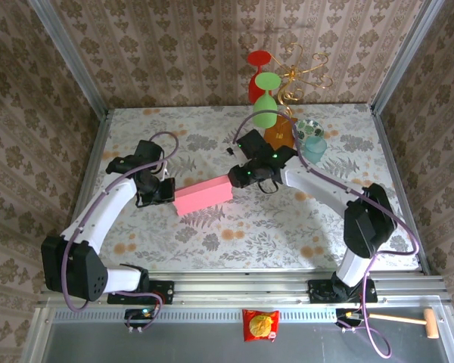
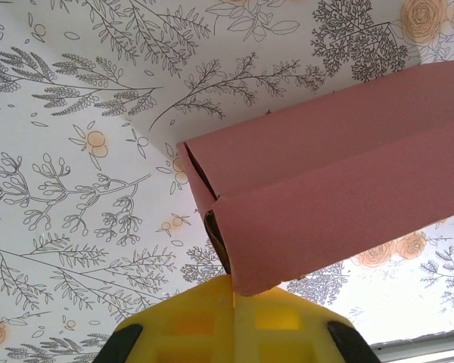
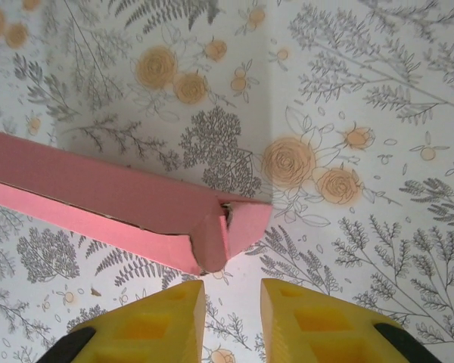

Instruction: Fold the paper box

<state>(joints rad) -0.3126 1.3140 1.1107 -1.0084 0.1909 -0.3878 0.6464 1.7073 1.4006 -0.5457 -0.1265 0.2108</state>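
Two loose things lie nearest us, on the grey ledge in front of the arm bases: a red-and-yellow snack packet (image 1: 260,325) and a wooden mallet (image 1: 422,321) off to the right. Beyond them, above the floral table (image 1: 287,234), the paper box (image 1: 203,196) is held in the air about mid-table, a little left of centre. It is folded into a long pink bar that runs slantwise between the two arms, its right end farther from us.

At its left end we see the left gripper (image 2: 234,302) with its yellow fingers pressed together. The box's open end sits right at their tips, though we cannot tell whether any cardboard is nipped there. At the other end, the right gripper (image 3: 232,291) has its fingers (image 3: 166,310) spread with bare table between them, and the box's folded corner lies just ahead of the tips, apart from them.

Farthest back, near the wall, we find a teal cup (image 1: 314,147), an orange-brown flat thing (image 1: 280,137), a green stemmed glass (image 1: 265,106), a red one (image 1: 258,76) and a gold wire ornament (image 1: 306,76)
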